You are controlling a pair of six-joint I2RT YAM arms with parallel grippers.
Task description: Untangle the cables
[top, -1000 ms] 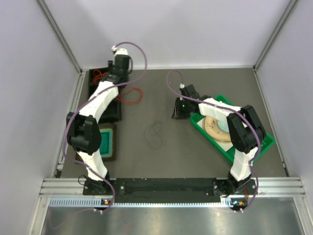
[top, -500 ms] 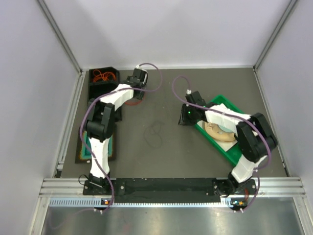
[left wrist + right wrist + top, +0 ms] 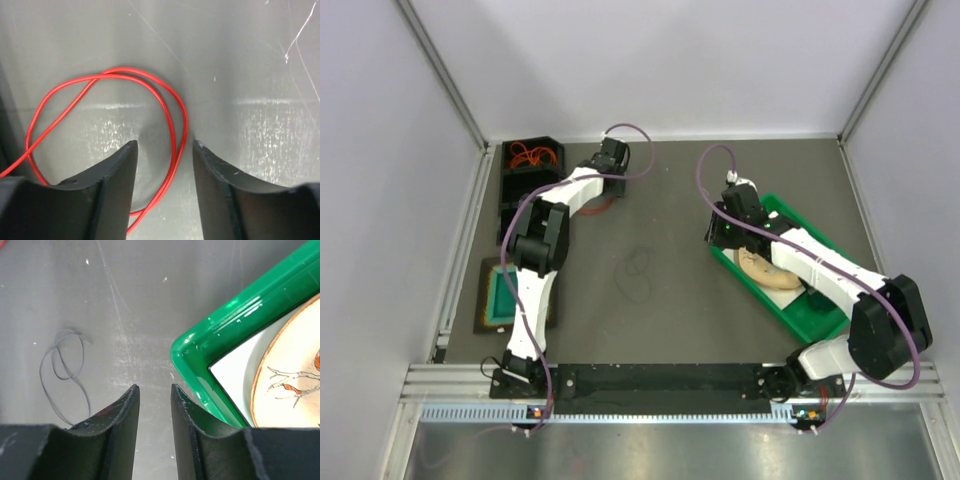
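Cables, 3 lots.

Top view: orange-red bundle (image 3: 530, 155) in far compartment of black bin (image 3: 512, 200), far-left corner of table (image 3: 670, 330). Red cable (image 3: 603, 206) loose on table just right of bin, mostly hidden under left arm. Left gripper (image 3: 613, 165) over its far part, pointing down. Dark cable (image 3: 638, 275) in small loops at table ctr, well apart from both grippers. Green tray (image 3: 800, 318) on right side w/ cream plate (image 3: 765, 272) in it. Right gripper (image 3: 722, 232) at tray's left corner. Teal pad (image 3: 507, 292) on brown mat, near-left.

Left wrist view: red cable flat on table in a double loop. One side of loop runs through the gap btwn the fingers (image 3: 117, 175), not clamped. Jaws approx half open, nothing held. Whether tips touch table: cannot tell.

Right wrist view: jaws only a narrow gap apart, bare table showing btwn them, nothing held. Dark cable on table to left of fingers (image 3: 125, 415), apart from them. Tray corner just right of fingers. Inside the tray a white sheet (image 3: 232, 372) and the plate's edge, w/ branch pattern.
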